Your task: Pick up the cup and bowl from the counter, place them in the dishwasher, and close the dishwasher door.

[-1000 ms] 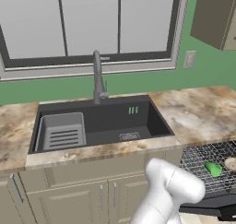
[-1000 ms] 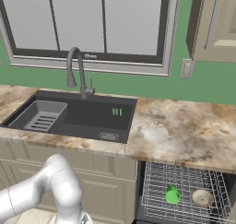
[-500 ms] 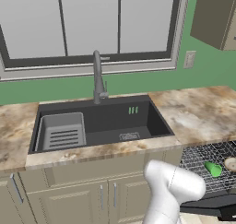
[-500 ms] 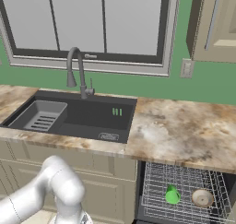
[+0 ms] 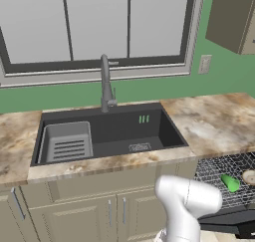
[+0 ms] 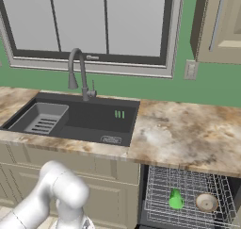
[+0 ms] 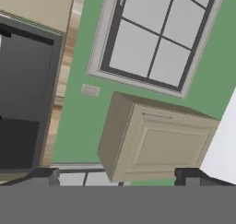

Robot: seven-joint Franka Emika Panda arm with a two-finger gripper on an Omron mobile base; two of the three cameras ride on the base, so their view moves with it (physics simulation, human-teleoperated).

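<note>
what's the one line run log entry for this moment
cup: in dishwasher rack | bowl: in rack, right of cup | dishwasher door: open | tool: open, empty

Over the counter [image 6: 188, 134] at 3 o'clock of the sink [image 6: 80, 119] the way is open. The faucet [image 6: 77, 72] stands at the sink's 12 o'clock. The pulled-out rack [image 6: 188, 200] carries the cup [image 6: 175, 199] and, at its 3 o'clock, the bowl [image 6: 206, 202].

The arm's white elbow [image 5: 187, 201] has sunk lower in front of the cabinets [image 5: 89, 211].
</note>
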